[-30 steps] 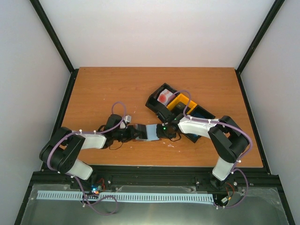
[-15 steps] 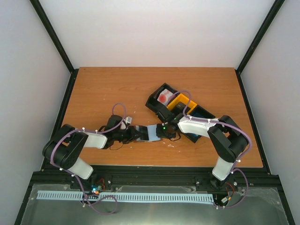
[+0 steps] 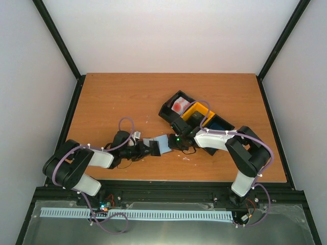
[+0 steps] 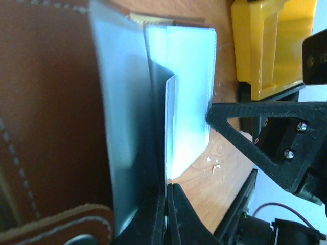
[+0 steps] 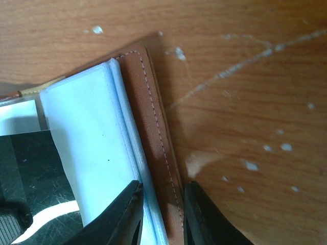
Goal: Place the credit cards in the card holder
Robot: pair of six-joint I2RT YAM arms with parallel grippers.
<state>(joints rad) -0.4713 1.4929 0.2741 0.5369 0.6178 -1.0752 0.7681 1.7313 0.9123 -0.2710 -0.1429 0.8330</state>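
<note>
The card holder (image 3: 160, 141) lies open between my two grippers, brown outside and pale blue inside. My left gripper (image 3: 154, 149) is shut on one thin pale leaf of the holder (image 4: 186, 92), with the brown cover to its left. My right gripper (image 3: 171, 143) is part open around the holder's stitched brown edge (image 5: 149, 117) and the pale leaves beside it; one of its fingers (image 4: 255, 122) touches the leaf in the left wrist view. No credit card shows clearly. A dark scratched surface (image 5: 25, 173) lies by the leaves; I cannot tell what it is.
A black-and-yellow three-compartment tray (image 3: 165, 109) stands just behind the right gripper, with a white and red item (image 3: 178, 105) in its far compartment. Its yellow part (image 4: 271, 46) shows close to the holder. Pale scuffs mark the wooden table (image 5: 245, 76).
My left gripper has drawn back toward the near left and turned, and the holder has shifted and tilted with it. The right gripper has stayed on the holder's right edge.
</note>
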